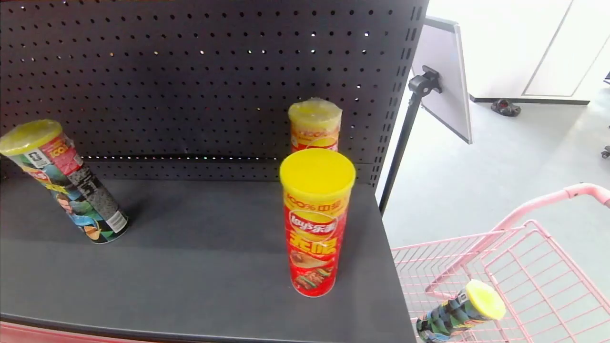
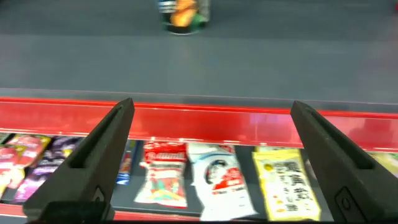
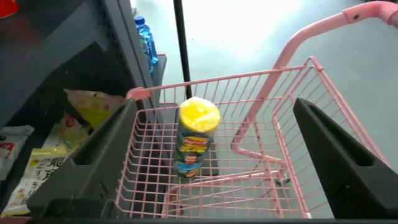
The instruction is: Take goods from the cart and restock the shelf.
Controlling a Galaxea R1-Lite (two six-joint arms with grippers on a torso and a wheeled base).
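On the dark shelf [image 1: 200, 267] stand three chip cans with yellow lids: a red can [image 1: 314, 224] near the front, a second red can [image 1: 314, 126] behind it by the pegboard, and a dark multicoloured can [image 1: 64, 183] at the left, leaning. The base of that leaning can [image 2: 183, 15] also shows far off in the left wrist view. In the pink wire cart [image 1: 533, 267] stands one more multicoloured can [image 1: 460, 312], [image 3: 196, 140]. My right gripper [image 3: 216, 104] is held open short of the cart [image 3: 249, 180], facing that can. My left gripper [image 2: 211, 106] is open and empty before the shelf's red front edge [image 2: 205, 118].
Snack packets [image 2: 211, 177] fill the lower shelf under the red edge, and more bags [image 3: 37, 162] show beside the cart. Blue bottles [image 3: 144, 43] stand on a lower shelf end. A sign board on a black pole [image 1: 443, 76] rises right of the shelf. Grey floor lies beyond.
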